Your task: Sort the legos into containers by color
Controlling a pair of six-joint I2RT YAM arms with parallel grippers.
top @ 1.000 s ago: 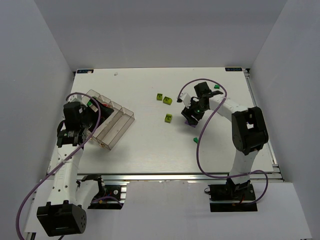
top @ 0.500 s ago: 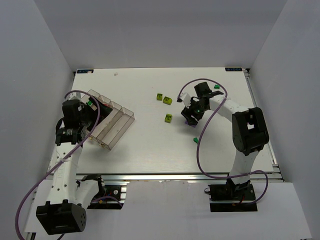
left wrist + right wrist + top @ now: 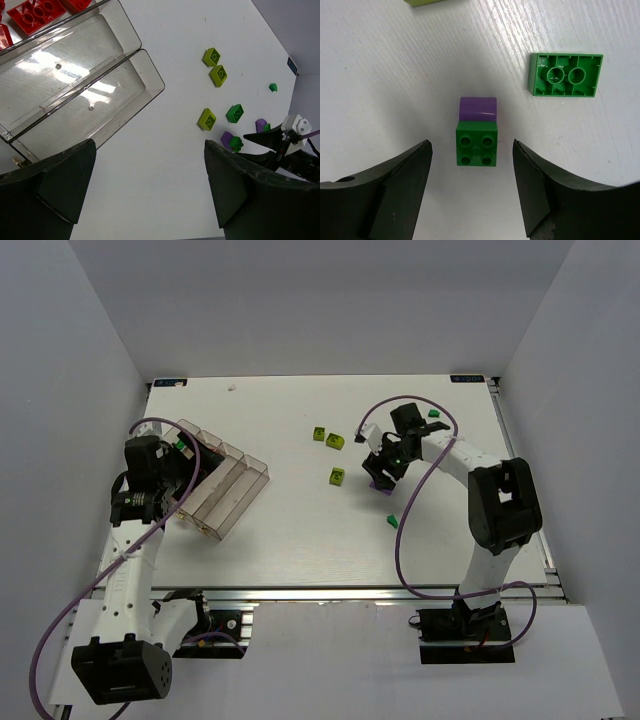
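- Right gripper (image 3: 471,145), jaws apart, straddles the green brick (image 3: 476,146); a purple brick (image 3: 478,109) touches it at twelve o'clock.
- Drop lower, pinch green sides squarely.
- Left gripper (image 3: 150,167) gapes, empty.

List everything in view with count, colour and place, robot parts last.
Tray: one, clear, table's left side by the left arm.
Red bricks: at least two, red, in a tray compartment.
Yellow-green bricks: three, yellow-green, table centre.
Green bricks: at least four, green, right half of the table.
Purple bricks: two, purple, by the right arm; one touches a green brick.
Table: one, white.
Left fingers: two, black, open, beside the tray.
Right fingers: two, black, open, either side of a green brick.
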